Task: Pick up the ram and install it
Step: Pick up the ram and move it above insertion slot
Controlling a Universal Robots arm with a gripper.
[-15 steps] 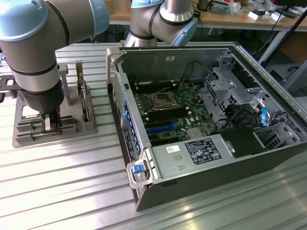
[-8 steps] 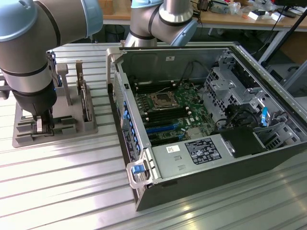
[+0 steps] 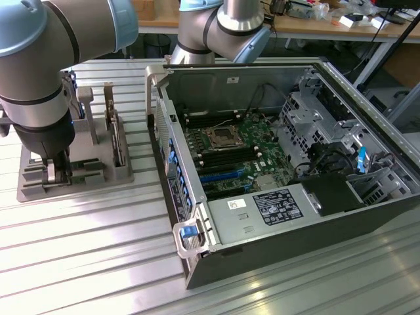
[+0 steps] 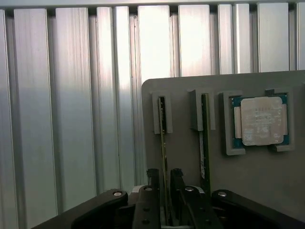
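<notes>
The exterior view stands off the arm [image 3: 39, 59], raised and tilted down across the ribbed metal table [image 3: 98, 262]. It is far enough back to take in the whole open computer case [image 3: 216, 259] and, toward the table's edge at the exterior view's left, the grey holder [image 3: 85, 172]. Work benches [image 3: 315, 23] lie beyond the table's far edge. The wrist view sits just above the gripper [image 4: 164, 175] and faces straight down along it, close over one corner of the holder, with the table's ribs running past. Both views share the holder, the gripper over it and the strip of table beside it.
</notes>
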